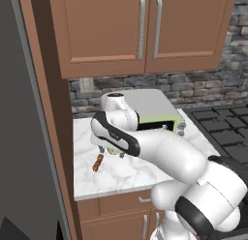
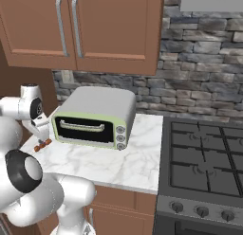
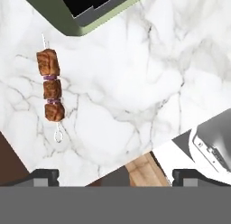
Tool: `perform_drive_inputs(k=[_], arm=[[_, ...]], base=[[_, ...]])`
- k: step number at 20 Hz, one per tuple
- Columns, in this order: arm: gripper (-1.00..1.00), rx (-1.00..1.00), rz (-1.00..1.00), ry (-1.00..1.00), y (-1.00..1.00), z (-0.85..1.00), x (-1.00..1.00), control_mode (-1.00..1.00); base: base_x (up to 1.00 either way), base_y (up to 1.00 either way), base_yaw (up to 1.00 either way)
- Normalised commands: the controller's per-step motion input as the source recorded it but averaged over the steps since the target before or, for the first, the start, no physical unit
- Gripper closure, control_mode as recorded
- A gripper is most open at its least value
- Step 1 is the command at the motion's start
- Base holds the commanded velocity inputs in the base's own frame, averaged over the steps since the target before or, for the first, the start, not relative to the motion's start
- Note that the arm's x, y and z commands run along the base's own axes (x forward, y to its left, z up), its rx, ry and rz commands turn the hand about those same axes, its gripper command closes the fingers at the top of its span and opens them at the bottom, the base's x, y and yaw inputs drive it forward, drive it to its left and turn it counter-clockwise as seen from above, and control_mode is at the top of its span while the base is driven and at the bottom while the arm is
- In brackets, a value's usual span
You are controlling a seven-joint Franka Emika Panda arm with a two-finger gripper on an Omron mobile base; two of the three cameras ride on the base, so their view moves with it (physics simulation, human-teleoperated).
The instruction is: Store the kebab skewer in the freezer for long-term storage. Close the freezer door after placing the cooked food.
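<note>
— Kebab skewer (image 3: pixel 51 93) status? Fingers (image 3: pixel 45 174)?
— Fingers spread wide, empty, hovering above it; it lies flat on the marble tabletop (image 1: pixel 121 173), just beside the toaster oven (image 2: pixel 92 118).
— Risk?
— I'd say it sits off-centre toward one finger; closing now could nudge the thin stick away.
</note>
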Motion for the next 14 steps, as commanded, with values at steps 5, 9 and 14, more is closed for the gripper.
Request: perform_drive_inputs(k=[5, 9, 14], arm=[[-1.00, 0.00, 0.00, 0.04, 0.03, -0.36, 0.08, -1.00], [-1.00, -0.01, -0.02, 0.01, 0.08, -0.40, 0.14, -1.00], [-1.00, -0.03, -0.07, 0.00, 0.07, -0.25, 0.22, -1.00]], base=[[0.00, 0.00, 0.00], [0.00, 0.00, 0.00], [0.00, 0.00, 0.00]])
